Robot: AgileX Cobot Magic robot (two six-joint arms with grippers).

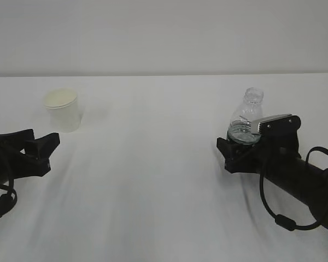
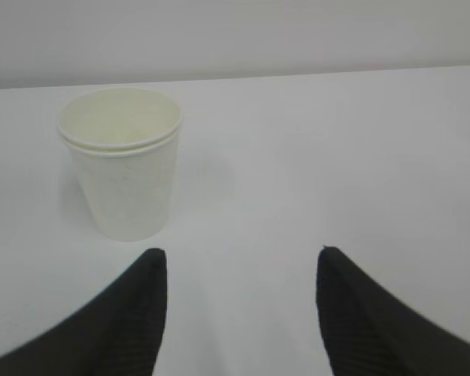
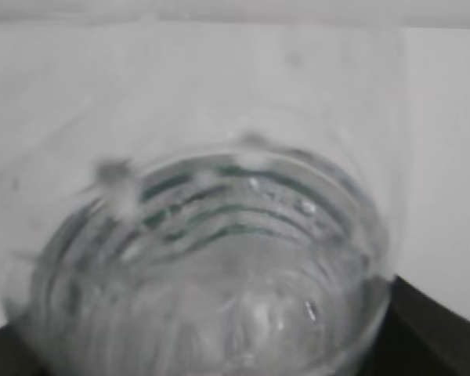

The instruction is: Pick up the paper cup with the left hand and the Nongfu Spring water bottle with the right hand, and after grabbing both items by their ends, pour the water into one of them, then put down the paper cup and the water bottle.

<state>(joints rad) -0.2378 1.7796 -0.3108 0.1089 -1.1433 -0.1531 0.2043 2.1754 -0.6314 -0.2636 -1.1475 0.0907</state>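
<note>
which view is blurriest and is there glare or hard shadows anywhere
Right wrist view is blurriest: the water bottle fills it, smeared and out of focus. Left wrist view is fairly sharp on the paper cup, with only a faint shadow. Exterior view is evenly lit, washed-out white, no hard shadows.

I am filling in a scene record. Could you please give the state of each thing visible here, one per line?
paper cup: upright on the table, untouched, looks empty
water bottle: upright, capless, between the right fingers
left gripper: open, short of the cup
right gripper: around the bottle's lower part; cannot tell if clamped
table: white, bears both items
</note>
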